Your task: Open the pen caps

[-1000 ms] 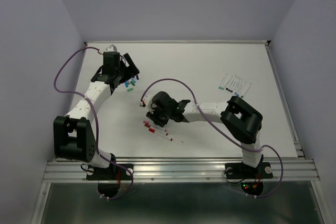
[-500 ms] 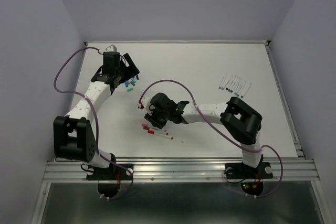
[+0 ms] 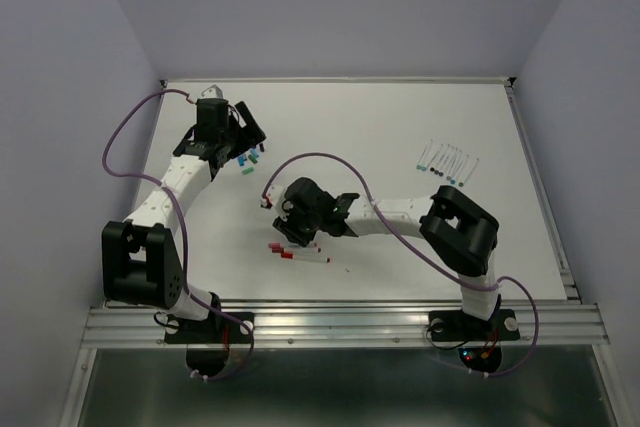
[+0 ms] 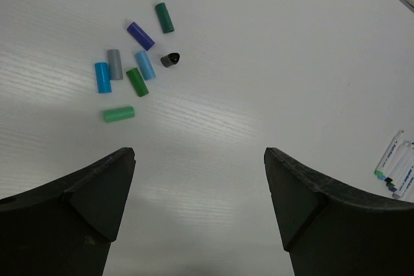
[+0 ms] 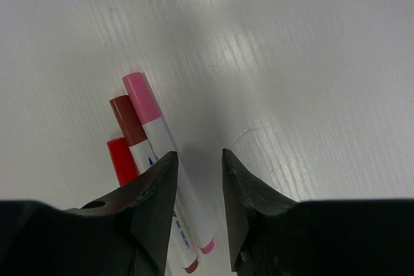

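Right gripper [image 5: 197, 154], jaws part-open and empty, hung over three pens [image 5: 158, 132]: light, stiff, slick barrels, likely best pinched mid-barrel, clear of the pink cap [image 5: 142, 95].

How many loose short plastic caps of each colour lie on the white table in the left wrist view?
Green cylindrical plastic caps: 3
Blue caps: 2
Purple cap: 1
Grey cap: 1
Black cap: 1
Total: 8
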Robot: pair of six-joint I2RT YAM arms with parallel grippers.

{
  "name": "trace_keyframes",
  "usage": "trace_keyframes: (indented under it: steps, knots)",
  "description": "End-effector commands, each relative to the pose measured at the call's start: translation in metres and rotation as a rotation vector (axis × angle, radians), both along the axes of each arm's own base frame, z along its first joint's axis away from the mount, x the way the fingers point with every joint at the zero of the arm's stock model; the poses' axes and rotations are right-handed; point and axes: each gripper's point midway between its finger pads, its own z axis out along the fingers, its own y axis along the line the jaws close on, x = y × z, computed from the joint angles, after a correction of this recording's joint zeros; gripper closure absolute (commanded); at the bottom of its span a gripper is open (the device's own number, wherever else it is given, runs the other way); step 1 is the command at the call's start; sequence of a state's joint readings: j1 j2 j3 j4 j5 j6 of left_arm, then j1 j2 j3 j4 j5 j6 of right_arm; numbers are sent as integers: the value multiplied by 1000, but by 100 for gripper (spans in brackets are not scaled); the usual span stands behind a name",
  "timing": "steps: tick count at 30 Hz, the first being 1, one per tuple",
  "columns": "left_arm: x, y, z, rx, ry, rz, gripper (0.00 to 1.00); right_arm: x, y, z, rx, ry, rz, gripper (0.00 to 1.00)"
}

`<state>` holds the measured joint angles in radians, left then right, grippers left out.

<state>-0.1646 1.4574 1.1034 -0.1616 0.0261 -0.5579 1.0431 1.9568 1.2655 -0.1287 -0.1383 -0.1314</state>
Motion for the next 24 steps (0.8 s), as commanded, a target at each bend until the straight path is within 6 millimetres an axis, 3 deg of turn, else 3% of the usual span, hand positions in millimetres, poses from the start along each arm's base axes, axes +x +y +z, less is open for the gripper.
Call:
trace_keyframes:
  steps: [1,11,24]
  knots:
    - [3,-3,15,5,-55,-17,7,1,21,42,96,-46,34,60]
    - [3,-3,15,5,-55,-17,7,-9,16,31,70,-44,87,52]
    - [2,-2,15,6,-55,-16,7,-18,16,21,52,-29,120,52]
